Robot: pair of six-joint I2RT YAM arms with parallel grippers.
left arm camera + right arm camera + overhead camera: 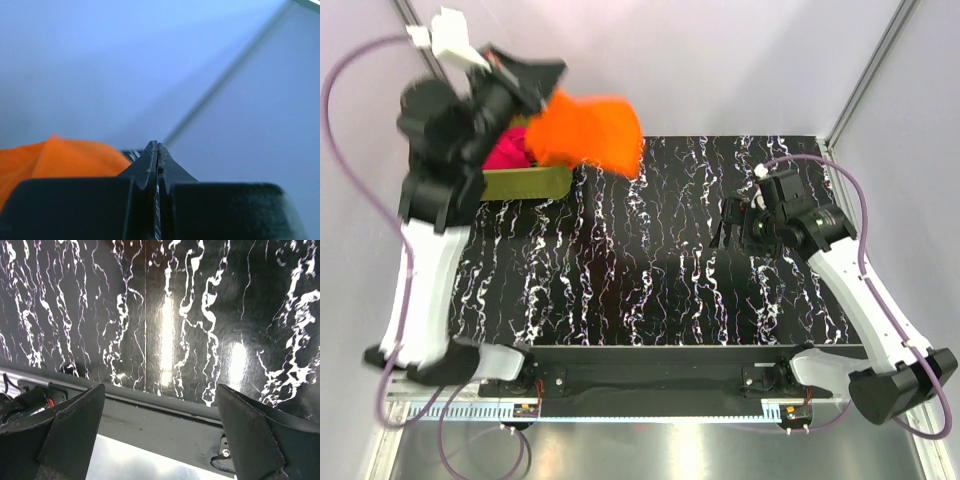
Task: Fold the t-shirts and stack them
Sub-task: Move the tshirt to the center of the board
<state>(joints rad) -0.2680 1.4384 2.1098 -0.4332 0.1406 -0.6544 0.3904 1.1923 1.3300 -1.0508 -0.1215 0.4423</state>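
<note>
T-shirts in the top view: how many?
2. The orange t-shirt swings out from the left gripper, left of centre; the magenta t-shirt sits in the olive-green tub, partly hidden by the left arm. More could be hidden there.

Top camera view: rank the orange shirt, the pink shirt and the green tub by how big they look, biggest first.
1. The orange shirt is clearly largest, though it is raised, nearer the camera.
2 and 3. The green tub and the pink shirt are both partly hidden and show similar patches, so I won't rank them.

Left hand (542, 80) raised, pinched closed; right hand (732, 230) spread.
</note>
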